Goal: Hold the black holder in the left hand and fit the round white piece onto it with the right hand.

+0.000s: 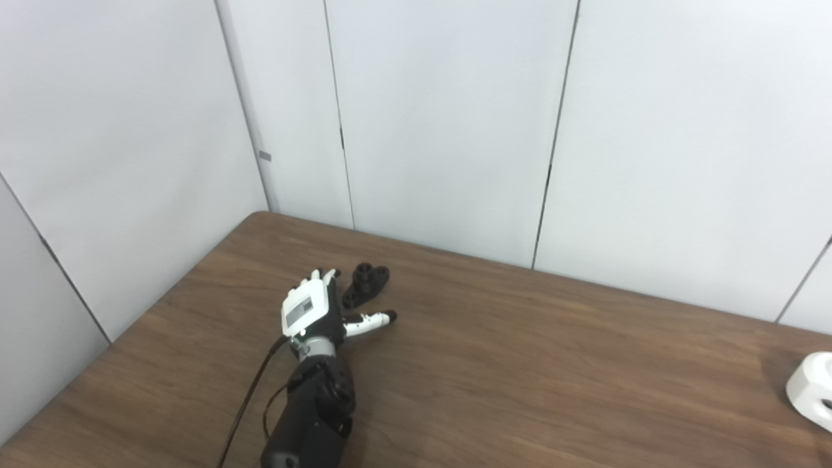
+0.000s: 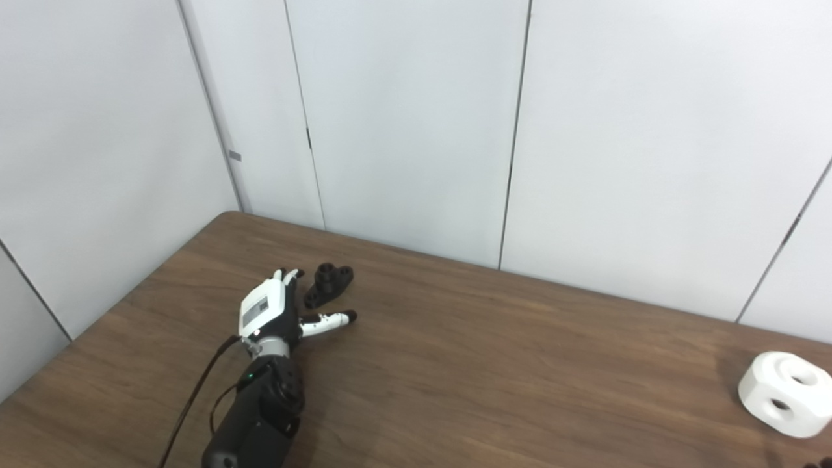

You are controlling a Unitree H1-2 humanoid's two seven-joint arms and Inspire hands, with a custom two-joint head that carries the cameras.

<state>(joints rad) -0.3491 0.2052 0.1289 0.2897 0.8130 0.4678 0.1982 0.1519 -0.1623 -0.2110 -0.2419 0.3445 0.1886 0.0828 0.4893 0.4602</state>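
The black holder (image 1: 366, 282) (image 2: 328, 283) lies on the brown table (image 1: 520, 364), far left of centre. My left hand (image 1: 314, 311) (image 2: 273, 310) hovers just beside it on its near left, open, thumb stretched to the right below the holder and fingers pointing away; it does not hold the holder. The round white piece (image 2: 788, 392) (image 1: 814, 389), with round holes in its sides, rests at the table's far right, partly cut off in the left eye view. A dark tip at the bottom right corner of the right eye view may belong to my right hand; otherwise that hand is out of frame.
White wall panels (image 1: 442, 123) stand right behind the table's far edge. The table's left edge (image 1: 162, 299) runs diagonally close to my left arm (image 1: 312, 416), which trails a black cable.
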